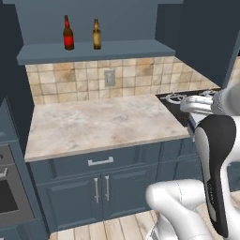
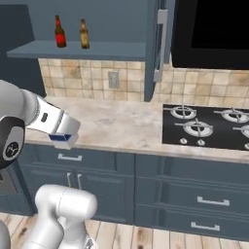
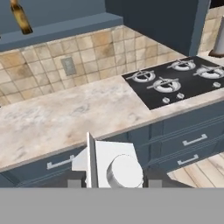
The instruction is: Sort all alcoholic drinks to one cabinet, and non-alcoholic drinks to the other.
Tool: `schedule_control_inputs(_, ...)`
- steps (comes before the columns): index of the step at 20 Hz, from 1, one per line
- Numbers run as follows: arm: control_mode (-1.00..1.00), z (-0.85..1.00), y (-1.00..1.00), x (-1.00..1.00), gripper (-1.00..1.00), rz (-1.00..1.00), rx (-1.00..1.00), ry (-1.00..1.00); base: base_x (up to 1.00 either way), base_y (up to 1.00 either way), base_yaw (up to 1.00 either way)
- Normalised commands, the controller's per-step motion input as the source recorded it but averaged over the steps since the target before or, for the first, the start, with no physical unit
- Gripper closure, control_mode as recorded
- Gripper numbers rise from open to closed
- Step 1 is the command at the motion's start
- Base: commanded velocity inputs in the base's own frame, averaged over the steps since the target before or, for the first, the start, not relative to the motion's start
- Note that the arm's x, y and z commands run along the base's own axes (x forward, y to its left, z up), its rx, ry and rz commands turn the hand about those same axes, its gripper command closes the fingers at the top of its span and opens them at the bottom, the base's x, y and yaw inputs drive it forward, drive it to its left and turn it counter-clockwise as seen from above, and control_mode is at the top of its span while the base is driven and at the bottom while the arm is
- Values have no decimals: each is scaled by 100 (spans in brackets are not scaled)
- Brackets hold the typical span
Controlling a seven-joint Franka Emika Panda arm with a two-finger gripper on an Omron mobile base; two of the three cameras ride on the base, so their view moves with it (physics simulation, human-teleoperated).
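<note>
While both beer bottles (image 1: 68,33) (image 1: 96,34) stand about halfway back on the shelf, I see open countertop (image 1: 98,122) below; jaw state I cannot tell.

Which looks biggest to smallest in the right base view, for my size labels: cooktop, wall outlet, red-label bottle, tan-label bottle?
1. cooktop
2. red-label bottle and tan-label bottle: look alike, unranked
3. wall outlet: smallest, though the margin is modest
</note>
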Motion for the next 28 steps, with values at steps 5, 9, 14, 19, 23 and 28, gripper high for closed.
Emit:
schedule_control_inputs(5,100,0,0,0,100,0,0,0,-39,0,-28)
schedule_control_inputs(9,100,0,0,0,100,0,0,0,-31,-3,-33)
schedule_control_inputs(14,100,0,0,0,100,0,0,0,-20,-6,-38)
schedule_control_inputs(19,100,0,0,0,100,0,0,0,-3,-13,-39)
schedule_control_inputs(23,100,0,0,0,100,0,0,0,0,-19,-36)
schedule_control_inputs(28,100,0,0,0,100,0,0,0,0,-26,-34)
